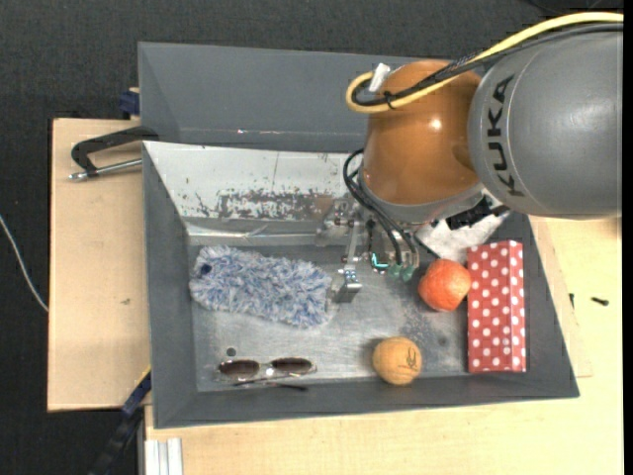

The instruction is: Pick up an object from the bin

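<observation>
My gripper hangs below the orange wrist cover near the bin's middle, its fingertip close to the floor. Just left of it lies a blue and white fluffy cloth, whose right edge almost meets the fingertip. An orange-red apple-like ball rests to the gripper's right. A brown round nut-like ball lies in front, to the lower right. Nothing shows between the fingers.
A red box with white dots stands along the right wall. Sunglasses lie near the front wall. A white crumpled thing peeks out under the arm at the right. The arm covers the bin's back right.
</observation>
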{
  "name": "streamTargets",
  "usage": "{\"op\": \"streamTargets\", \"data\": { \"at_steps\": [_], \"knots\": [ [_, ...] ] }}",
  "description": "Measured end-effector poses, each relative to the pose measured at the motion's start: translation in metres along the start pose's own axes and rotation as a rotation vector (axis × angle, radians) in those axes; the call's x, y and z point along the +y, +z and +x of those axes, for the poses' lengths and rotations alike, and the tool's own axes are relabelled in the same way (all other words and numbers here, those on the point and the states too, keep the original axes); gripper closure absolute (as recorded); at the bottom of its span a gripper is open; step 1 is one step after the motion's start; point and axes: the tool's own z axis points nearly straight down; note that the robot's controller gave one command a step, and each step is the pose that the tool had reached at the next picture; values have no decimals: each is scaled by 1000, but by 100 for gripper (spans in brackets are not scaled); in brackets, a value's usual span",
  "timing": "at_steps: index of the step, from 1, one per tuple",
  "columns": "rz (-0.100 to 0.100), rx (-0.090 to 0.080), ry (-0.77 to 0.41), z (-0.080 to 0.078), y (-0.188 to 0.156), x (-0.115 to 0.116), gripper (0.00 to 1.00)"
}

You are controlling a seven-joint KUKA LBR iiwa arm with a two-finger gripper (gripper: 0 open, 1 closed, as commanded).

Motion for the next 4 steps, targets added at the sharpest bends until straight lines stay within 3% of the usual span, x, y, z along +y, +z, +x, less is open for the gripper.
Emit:
{"op": "streamTargets", "data": {
  "at_steps": [2,3,4],
  "knots": [
    [-1,-9,2,-2,-4,0,0],
    [-1,-6,140,9,41,-12,0],
    [-4,-17,153,10,117,-5,100]
  ]
}}
